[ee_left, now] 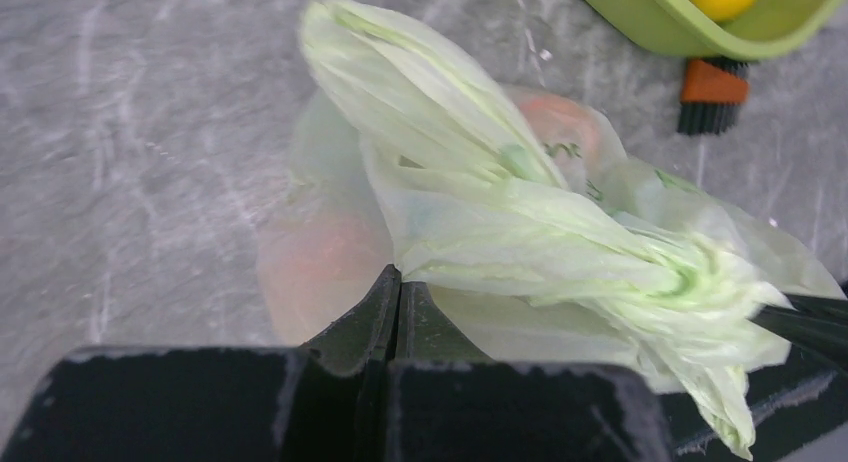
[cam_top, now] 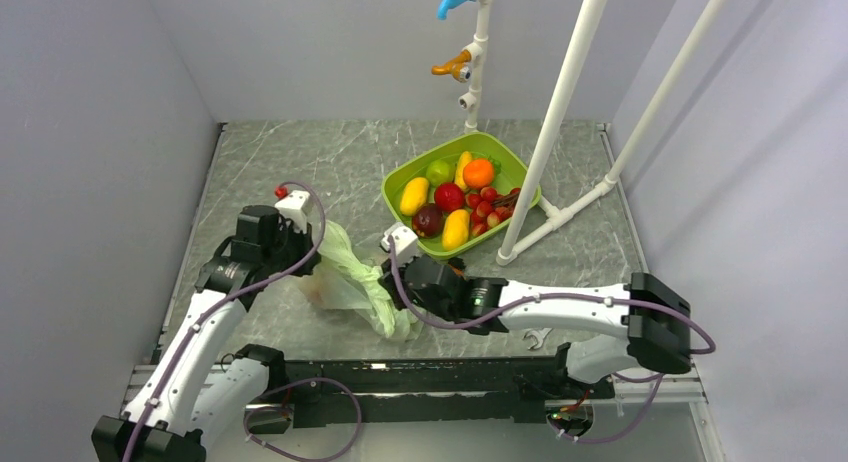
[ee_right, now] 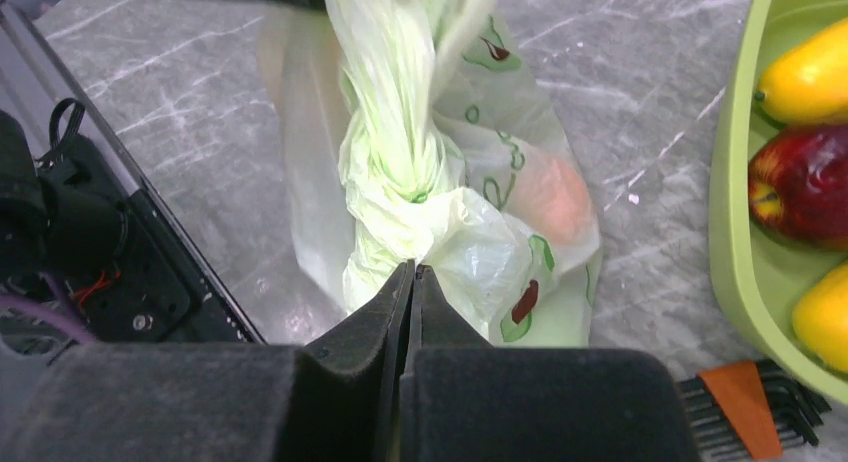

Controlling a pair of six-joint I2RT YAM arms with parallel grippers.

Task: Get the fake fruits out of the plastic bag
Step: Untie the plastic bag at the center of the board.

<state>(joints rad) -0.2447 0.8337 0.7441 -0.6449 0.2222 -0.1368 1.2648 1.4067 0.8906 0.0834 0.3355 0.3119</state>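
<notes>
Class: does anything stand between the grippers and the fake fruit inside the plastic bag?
Yes: the plastic bag itself. Its twisted neck is closed, the peach-coloured fruit shows only through the film, and left gripper and right gripper pinch bag, not fruit.

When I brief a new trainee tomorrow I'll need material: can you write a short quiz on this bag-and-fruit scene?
1. True or false: the left tool and the right tool are each shut on the plastic bag.
2. Where is the pink-orange fruit? A. in the green tray. B. inside the bag. C. on the bare table.
3. Fill in: the oval fruits in the tray are ___ in colour.

Key: 1 true; 2 B; 3 yellow.
</notes>
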